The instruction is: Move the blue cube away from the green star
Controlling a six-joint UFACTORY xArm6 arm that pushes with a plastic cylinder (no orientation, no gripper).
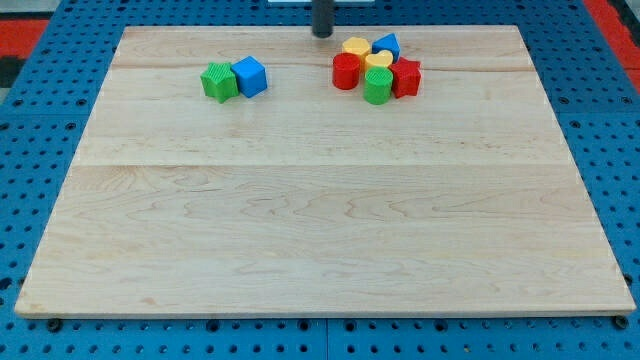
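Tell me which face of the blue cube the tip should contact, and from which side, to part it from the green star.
My tip sits at the view's top, right of both. The blue cube touches the green star on its left, so that face is blocked. Probably best: come from the view's top at the cube's upper-left edge beside the seam, pushing toward the view's lower right.

my tip (322, 34) ends a plain dark, smooth cylindrical rod.

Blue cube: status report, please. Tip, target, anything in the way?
My tip at the view's top edge, right of and above the pair. Blue cube touching green star, star on its left. Path between tip and cube clear; cluster of blocks further right.
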